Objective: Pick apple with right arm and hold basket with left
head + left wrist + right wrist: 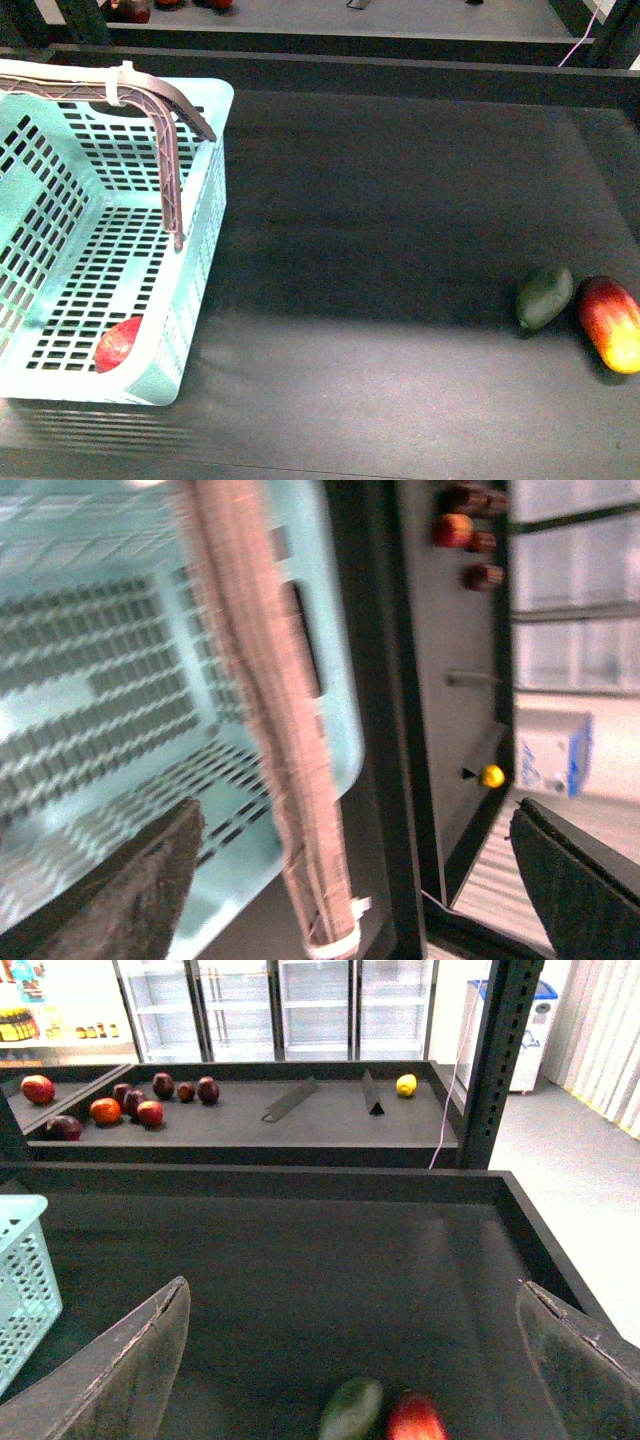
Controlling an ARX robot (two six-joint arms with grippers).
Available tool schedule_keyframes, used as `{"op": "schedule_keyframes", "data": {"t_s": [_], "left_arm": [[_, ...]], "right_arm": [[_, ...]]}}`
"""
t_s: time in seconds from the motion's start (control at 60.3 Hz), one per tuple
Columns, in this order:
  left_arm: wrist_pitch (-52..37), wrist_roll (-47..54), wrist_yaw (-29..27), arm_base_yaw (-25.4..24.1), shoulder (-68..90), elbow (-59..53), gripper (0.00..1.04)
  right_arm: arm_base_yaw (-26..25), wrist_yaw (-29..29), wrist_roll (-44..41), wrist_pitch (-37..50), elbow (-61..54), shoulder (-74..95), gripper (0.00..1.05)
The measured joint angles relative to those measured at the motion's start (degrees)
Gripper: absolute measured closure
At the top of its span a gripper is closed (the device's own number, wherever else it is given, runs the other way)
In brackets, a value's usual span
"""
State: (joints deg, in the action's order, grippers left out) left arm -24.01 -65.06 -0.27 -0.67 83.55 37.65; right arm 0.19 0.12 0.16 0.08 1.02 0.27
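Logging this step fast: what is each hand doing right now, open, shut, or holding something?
Left hand: open, fingers either side of the basket handle, not gripping it.
Right hand: open, empty, above the table.

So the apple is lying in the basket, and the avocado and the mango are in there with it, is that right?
Not quite. The apple is lying in the basket, but the avocado and the mango are not in there with it. They lie side by side on the dark table, far off toward the robot's right. The front view shows this.
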Motion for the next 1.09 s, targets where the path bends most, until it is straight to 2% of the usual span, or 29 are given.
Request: {"op": "schedule_keyframes", "data": {"t_s": [0.033,0.05,0.116,0.182,0.298,0.398,0.613,0.663,0.746,1.094], "left_arm": [[-10.86,9.44,0.11,0.2,0.07,-4.55,0.26],[-13.31,12.22,0.22,0.26,0.04,-5.66,0.27],[-28.52,35.67,0.46,0.68,-1.86,-12.94,0.43],[-32.44,52.39,0.26,0.66,-5.99,-16.46,0.6],[-32.59,60.89,0.33,0.68,-10.34,-21.27,0.83],[-31.74,62.9,0.26,0.66,-14.32,-24.7,1.02],[-27.74,64.04,0.28,0.66,-23.61,-30.18,1.02],[-30.29,64.15,0.28,0.66,-23.91,-32.02,1.02],[-29.14,64.22,0.28,0.66,-25.73,-33.88,1.02],[-13.66,64.39,0.28,0.66,-44.57,-36.74,1.02]], "right_arm": [[0.0,0.0,0.0,0.0,0.0,0.0,0.09],[0.0,0.0,0.0,0.0,0.0,0.0,0.09],[0.0,-0.02,0.0,0.0,0.0,0.02,0.09],[0.0,0.0,0.0,0.0,0.0,0.0,0.09],[0.0,0.0,0.0,0.0,0.0,0.0,0.09],[0.0,0.0,0.0,0.0,0.0,0.0,0.09],[0.0,0.0,0.0,0.0,0.0,0.0,0.09],[0.0,0.0,0.0,0.0,0.0,0.0,0.09],[0.0,0.0,0.0,0.0,0.0,0.0,0.09],[0.0,0.0,0.0,0.0,0.0,0.0,0.09]]}}
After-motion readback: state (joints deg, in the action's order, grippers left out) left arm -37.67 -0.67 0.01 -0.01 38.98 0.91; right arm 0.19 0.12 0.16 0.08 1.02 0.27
